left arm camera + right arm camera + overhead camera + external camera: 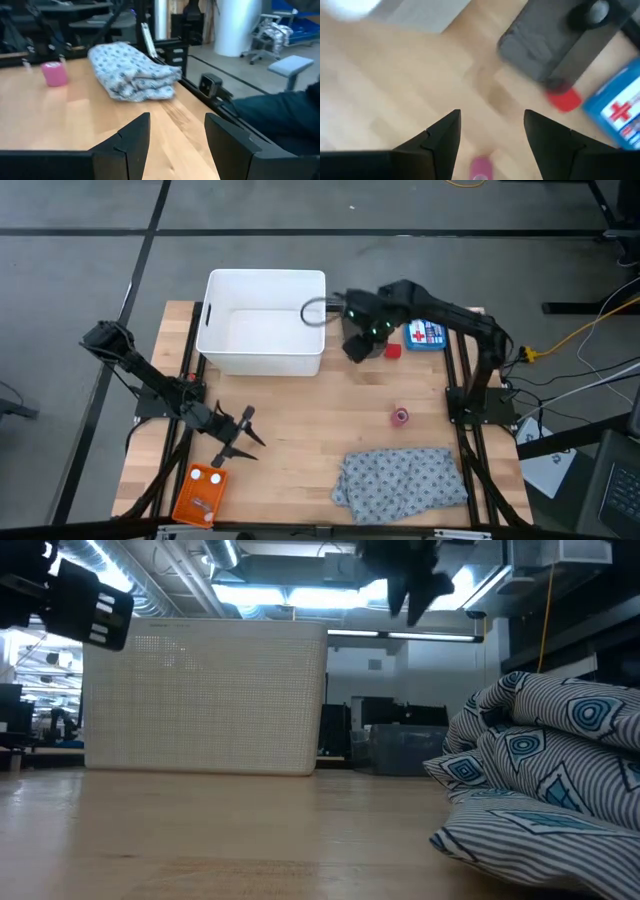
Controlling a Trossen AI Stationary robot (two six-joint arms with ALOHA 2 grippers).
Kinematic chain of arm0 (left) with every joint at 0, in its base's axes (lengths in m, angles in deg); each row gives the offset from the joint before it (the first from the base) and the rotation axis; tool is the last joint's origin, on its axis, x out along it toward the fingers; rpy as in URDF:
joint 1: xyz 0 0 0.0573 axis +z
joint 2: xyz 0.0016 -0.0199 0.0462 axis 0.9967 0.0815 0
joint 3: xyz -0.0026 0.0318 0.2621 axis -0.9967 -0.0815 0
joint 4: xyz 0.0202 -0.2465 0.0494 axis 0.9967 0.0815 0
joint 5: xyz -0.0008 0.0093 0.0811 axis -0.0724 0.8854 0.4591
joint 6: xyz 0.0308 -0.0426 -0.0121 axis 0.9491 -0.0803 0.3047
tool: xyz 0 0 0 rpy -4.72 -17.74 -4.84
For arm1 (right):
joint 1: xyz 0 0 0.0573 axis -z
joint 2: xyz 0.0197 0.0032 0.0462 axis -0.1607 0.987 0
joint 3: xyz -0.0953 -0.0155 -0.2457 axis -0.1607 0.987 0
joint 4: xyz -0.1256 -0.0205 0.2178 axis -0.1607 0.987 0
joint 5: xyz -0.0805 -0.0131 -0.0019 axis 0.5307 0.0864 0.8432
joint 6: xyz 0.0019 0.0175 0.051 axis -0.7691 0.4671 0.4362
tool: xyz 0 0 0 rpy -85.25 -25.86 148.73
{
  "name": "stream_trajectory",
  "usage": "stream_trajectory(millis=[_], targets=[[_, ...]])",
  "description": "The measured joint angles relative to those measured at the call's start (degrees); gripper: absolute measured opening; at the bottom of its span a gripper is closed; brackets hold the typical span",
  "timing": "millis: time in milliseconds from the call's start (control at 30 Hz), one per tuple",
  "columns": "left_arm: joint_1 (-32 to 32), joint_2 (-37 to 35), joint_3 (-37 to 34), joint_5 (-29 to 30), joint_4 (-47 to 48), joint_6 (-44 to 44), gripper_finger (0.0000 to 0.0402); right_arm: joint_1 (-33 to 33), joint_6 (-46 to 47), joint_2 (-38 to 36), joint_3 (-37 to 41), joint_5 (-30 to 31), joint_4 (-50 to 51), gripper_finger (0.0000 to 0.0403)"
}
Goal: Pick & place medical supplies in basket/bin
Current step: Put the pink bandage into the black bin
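In the high view, my right gripper [358, 348] hangs open in the air beside the white tub's right end, near the red block [393, 351]. Its wrist view looks down on the red block [565, 98] and the pink roll [481, 167] on the bare wood. The pink roll [400, 416] stands alone mid-table. The grey dotted cloth [405, 478] lies bunched at the near right edge. My left gripper [240, 437] is open, well above the table's near left part, just beyond the orange basket [200, 494], which holds tiny pale pieces. I see no dark roll for certain.
A large white tub [265, 322] stands at the far side of the table. A blue first-aid box [425, 334] lies right of the red block. A dark grey thing [545, 45] lies beside the red block; what it is I cannot tell. Bare wood lies mid-table.
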Motion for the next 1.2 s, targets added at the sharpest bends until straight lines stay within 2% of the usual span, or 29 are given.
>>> stream_trajectory(millis=[267,467,733,867,1033,1200], targets=[[0.0,0.0,0.0,-3.2,-0.6,-0.6,0.0187,-15.2,9.5,-2.5,6.0,1.0,0.1,0.022],[0.0,0.0,0.0,-3.3,-0.7,-0.5,0.0187,-23.0,14.4,-2.5,17.0,1.1,0.1,0.022],[0.0,0.0,0.0,-3.4,-0.6,0.0,0.0187,-29.3,18.9,-2.4,34.7,-2.5,-3.5,0.022],[0.0,0.0,0.0,-3.4,-0.6,0.1,0.0187,-32.1,20.7,-2.4,40.6,-3.9,-5.2,0.022],[0.0,0.0,0.0,-3.4,-0.5,0.1,0.0187,-34.2,21.6,-2.4,44.8,-4.4,-10.6,0.022],[0.0,0.0,0.0,-3.4,-0.5,0.0,0.0187,-35.2,20.9,-2.4,45.3,-4.6,-14.8,0.022]])
